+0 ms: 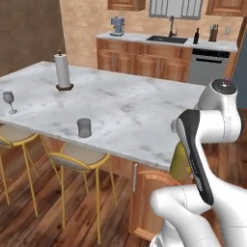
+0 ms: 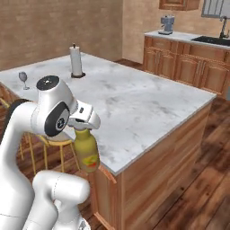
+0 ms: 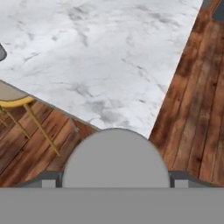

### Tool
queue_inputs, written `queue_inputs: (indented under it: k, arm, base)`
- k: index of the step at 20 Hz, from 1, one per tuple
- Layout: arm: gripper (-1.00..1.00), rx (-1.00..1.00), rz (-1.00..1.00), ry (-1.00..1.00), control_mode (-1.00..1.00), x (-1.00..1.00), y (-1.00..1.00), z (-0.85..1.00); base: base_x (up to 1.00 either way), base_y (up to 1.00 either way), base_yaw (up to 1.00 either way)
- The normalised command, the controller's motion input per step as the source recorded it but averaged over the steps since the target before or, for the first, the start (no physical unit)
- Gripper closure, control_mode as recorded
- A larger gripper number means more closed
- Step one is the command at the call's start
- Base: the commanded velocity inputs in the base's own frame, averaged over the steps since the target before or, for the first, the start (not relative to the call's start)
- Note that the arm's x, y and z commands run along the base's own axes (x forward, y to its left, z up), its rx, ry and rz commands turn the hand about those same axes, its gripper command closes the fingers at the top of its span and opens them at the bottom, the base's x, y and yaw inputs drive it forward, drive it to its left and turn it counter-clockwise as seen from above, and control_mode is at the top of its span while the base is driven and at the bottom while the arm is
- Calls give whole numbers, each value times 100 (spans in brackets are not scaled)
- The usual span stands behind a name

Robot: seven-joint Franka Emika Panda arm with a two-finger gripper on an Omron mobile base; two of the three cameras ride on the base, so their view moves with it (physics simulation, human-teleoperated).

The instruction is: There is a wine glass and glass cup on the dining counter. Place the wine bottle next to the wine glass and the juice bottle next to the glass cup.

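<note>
1. At the far left of the left base view, the wine glass (image 1: 8, 101) stands near the edge of the dining counter (image 1: 130, 116). No bottle is beside it, so this half of the task is not done.
2. A paper towel roll (image 1: 62, 71) stands upright at the upper left of the same view, well apart from both glasses.
3. The glass cup (image 1: 84, 128) stands at the lower left centre, near the front edge of the counter, above a yellow-legged stool (image 1: 77, 161). Nothing is beside it yet.
4. In the lower centre-left of the right base view, the juice bottle (image 2: 86, 152) hangs upright from the gripper (image 2: 82, 126), off the corner of the counter and below its top. The jaws are clamped on the neck of the bottle, just under the white hand.
5. The wine bottle (image 1: 196, 36) stands at the upper right of the left base view, on the far counter beside the black sink (image 1: 166, 39), so it is not fetched yet.
6. My judgement: the juice bottle is in transport, and it must still go across to the glass cup; then the wine bottle follows.
</note>
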Motion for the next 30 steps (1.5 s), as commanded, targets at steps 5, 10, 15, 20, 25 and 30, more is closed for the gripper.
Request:
queue_inputs:
  k: [5, 10, 15, 20, 25, 30]
  arm:
    - [100, 0, 0, 0, 100, 0, 0, 0]
    - [100, 0, 0, 0, 100, 0, 0, 0]
    - [100, 0, 0, 0, 100, 0, 0, 0]
    - [100, 0, 0, 0, 100, 0, 0, 0]
    - [100, 0, 0, 0, 100, 0, 0, 0]
    - [100, 0, 0, 0, 100, 0, 0, 0]
  base:
    - [8, 50, -47]
    - [1, 64, -33]
    - [-14, 64, -25]
    - [-6, 66, -24]
    - [2, 52, -6]
    - [3, 37, 7]
